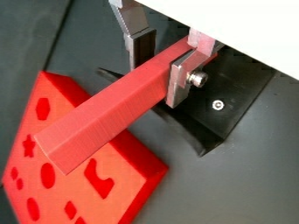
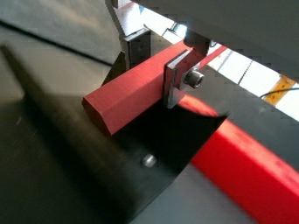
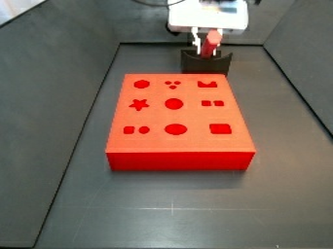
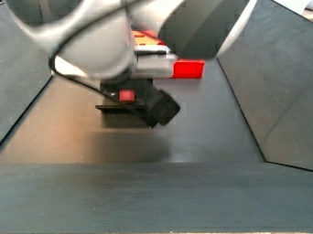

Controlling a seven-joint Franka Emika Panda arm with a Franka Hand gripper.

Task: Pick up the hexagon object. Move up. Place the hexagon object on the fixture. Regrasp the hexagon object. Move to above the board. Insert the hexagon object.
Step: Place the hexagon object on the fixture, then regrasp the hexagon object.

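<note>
The big, thick red-orange slab board (image 3: pixel 178 122) with dark shape holes lies flat on the dark floor, closest in a side view. Just behind it stands the small black fixture (image 3: pixel 205 64). Right above the fixture hangs the end effector (image 3: pixel 208 41).

In both wrist views, the end effector (image 1: pixel 159 63) is squeezed shut on the long, slim red bar, the hexagon object (image 1: pixel 111 115). The flat silver fingers (image 1: pixel 180 79) pinch it near one end, so most of the bar sticks out to one side. The fixture's dark base plate (image 1: pixel 228 109) is right under it.

What could go wrong? The bar is held far from its middle, so it could tip or turn in the grip. Then it would miss the fixture's notch and roll off onto the floor. If the end effector lets go too early, the long end could drop first.

In the side view filled by the arm (image 4: pixel 128 41), I think the bar is above the fixture (image 4: pixel 124 111), but it is too hidden to be sure.
</note>
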